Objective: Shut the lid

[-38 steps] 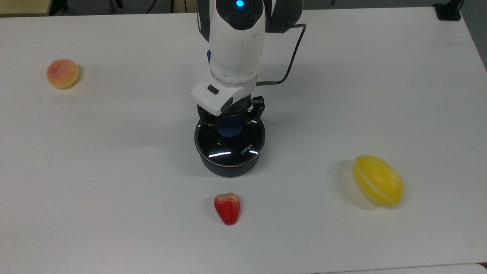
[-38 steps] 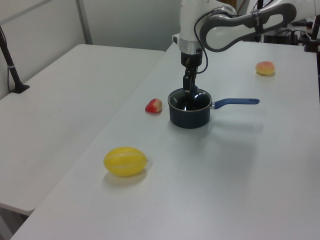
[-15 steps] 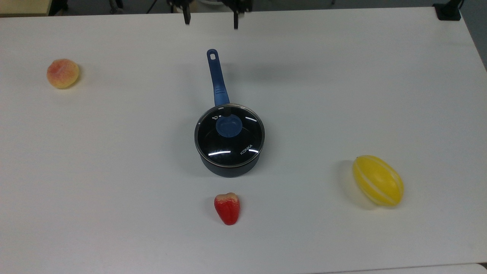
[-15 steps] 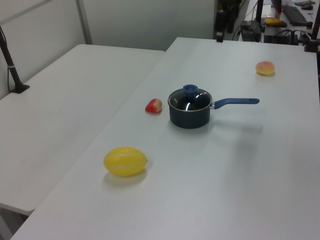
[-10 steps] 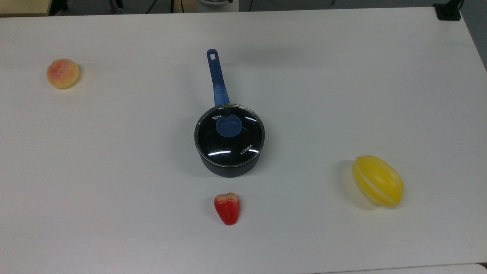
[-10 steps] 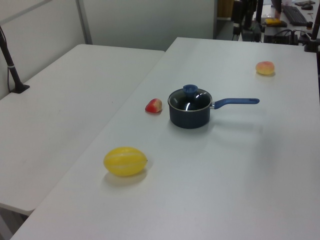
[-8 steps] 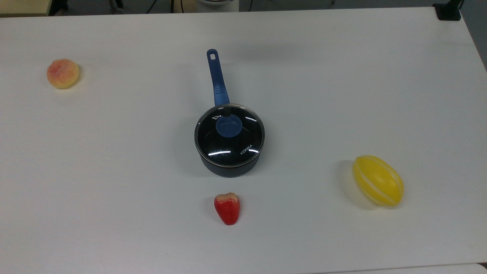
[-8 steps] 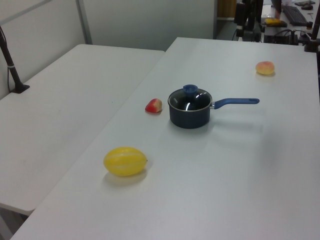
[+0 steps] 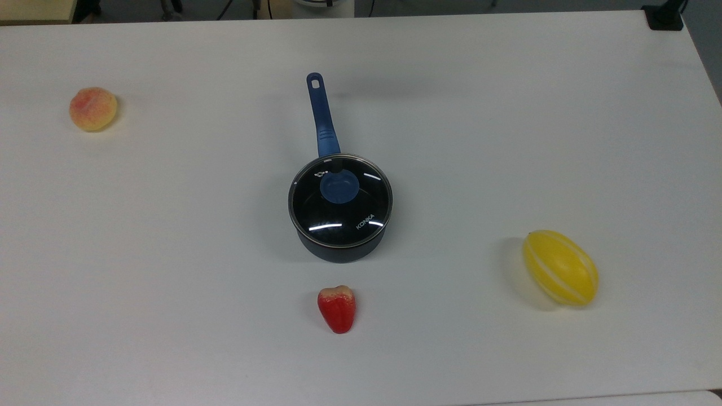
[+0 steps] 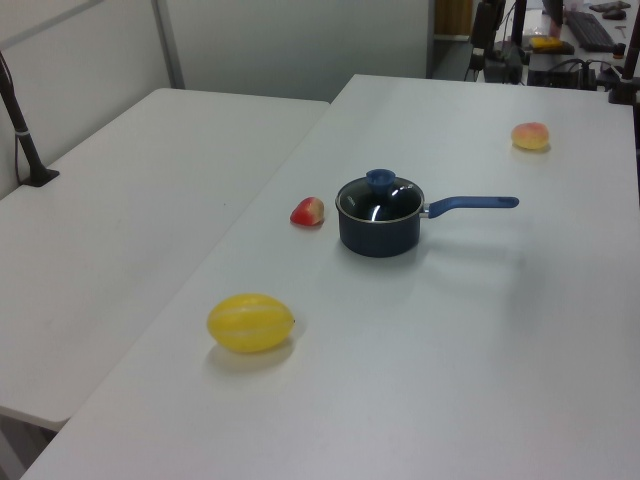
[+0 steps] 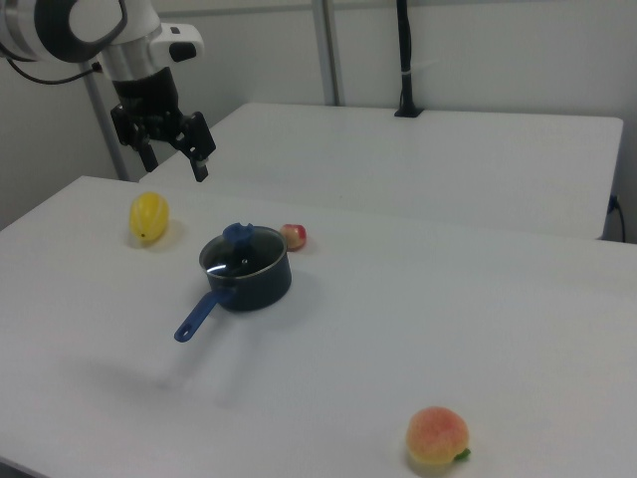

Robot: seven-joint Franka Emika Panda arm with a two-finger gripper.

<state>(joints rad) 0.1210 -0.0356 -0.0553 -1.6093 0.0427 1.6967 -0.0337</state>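
Resting on the white table, the lid covers the saucepan; claw spread.

The arm is glossy white with rounded, tube-like housings and a dark grey band at one joint. A thin black cable loops along its underside. Its wrist ends in a white, boxy flange bearing a small dark oval button or inset. Below sits the gripper — a black, angular body, wider than the wrist, with two slim black fingers standing well apart from each other.
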